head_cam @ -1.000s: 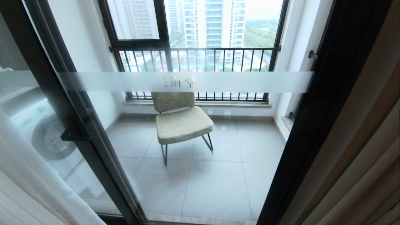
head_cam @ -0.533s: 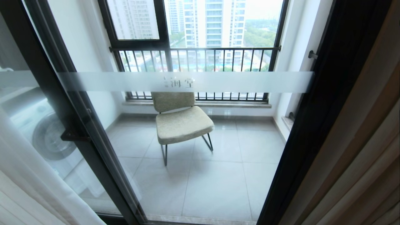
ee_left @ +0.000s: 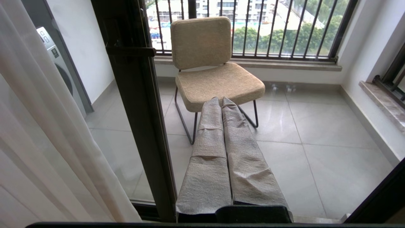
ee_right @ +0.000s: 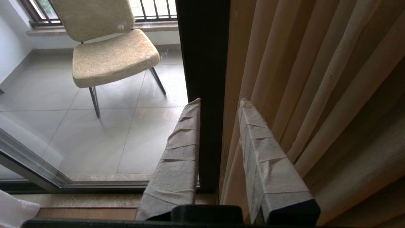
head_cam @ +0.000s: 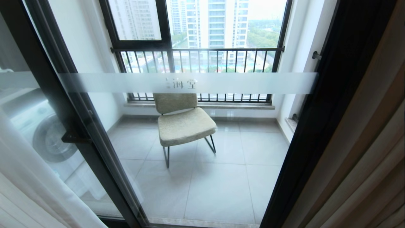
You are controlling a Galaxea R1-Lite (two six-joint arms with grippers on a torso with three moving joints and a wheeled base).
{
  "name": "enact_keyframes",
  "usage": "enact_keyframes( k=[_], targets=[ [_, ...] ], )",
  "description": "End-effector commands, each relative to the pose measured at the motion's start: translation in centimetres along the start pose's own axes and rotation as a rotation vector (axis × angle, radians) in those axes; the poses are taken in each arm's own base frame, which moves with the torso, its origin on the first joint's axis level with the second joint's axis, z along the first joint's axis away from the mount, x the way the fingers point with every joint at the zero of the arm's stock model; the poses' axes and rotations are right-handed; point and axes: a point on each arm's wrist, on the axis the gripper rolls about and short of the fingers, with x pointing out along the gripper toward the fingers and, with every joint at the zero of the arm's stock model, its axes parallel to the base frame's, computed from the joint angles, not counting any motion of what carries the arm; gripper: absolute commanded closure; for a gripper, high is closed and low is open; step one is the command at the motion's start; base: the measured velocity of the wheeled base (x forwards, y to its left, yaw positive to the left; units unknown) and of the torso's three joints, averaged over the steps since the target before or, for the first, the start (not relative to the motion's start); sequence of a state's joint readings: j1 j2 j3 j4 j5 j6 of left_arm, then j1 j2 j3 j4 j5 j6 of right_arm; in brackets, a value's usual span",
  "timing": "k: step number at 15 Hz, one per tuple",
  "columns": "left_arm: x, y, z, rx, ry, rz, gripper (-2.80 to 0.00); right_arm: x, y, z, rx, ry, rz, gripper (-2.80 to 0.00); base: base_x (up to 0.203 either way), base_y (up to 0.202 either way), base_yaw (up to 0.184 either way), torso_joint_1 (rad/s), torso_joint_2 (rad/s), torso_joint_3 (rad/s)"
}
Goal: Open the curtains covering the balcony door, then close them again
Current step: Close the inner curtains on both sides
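- While neither arm is seen in the head view, the balcony door is shown across the centre of the frame, its frosted band running level across the glass and its black frame slanting down the right side.
- The curtains are seen drawn to both sides: the beige drape is gathered at the right edge of the frame, and the white sheer is bunched in the lower left corner.
- A padded chair is seen through the glass near the centre, with the barred railing above it and a washing machine at the left.
- The left end effector is shown at the lower centre of the left wrist view with its fingers pressed together, nothing held between them.
- The right end effector is shown at the lower centre of the right wrist view with its fingers apart, the door frame and the drape's edge seen in the gap beyond them; contact with the drape cannot be told.
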State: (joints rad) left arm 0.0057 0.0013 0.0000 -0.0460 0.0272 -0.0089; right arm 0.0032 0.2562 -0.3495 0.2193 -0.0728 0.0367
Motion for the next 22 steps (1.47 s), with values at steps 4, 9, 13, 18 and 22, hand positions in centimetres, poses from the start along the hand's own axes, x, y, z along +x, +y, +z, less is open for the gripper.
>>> enact_keyframes(
  k=[4,9,13,18,22],
  targets=[
    [0.0,0.0,0.0,0.0,-0.001,0.001,0.0,6.9,0.5,8.8,-0.005,0.094,-0.131,-2.8,0.0,0.0,0.0,0.0,0.0,0.0],
    [0.0,0.0,0.0,0.0,-0.003,0.001,0.0,8.6,-1.7,14.2,0.032,-0.037,-0.502,-2.8,0.0,0.0,0.0,0.0,0.0,0.0],
    [0.0,0.0,0.0,0.0,-0.001,0.001,0.0,7.6,-3.2,17.1,-0.008,-0.112,-0.705,-2.8,0.0,0.0,0.0,0.0,0.0,0.0],
    [0.0,0.0,0.0,0.0,-0.003,0.001,0.0,10.0,-4.6,19.1,-0.011,-0.117,-0.723,-2.8,0.0,0.0,0.0,0.0,0.0,0.0],
    [0.0,0.0,0.0,0.0,-0.003,0.001,0.0,14.1,-6.5,20.6,-0.011,-0.169,-0.719,-2.8,0.0,0.0,0.0,0.0,0.0,0.0]
  ],
)
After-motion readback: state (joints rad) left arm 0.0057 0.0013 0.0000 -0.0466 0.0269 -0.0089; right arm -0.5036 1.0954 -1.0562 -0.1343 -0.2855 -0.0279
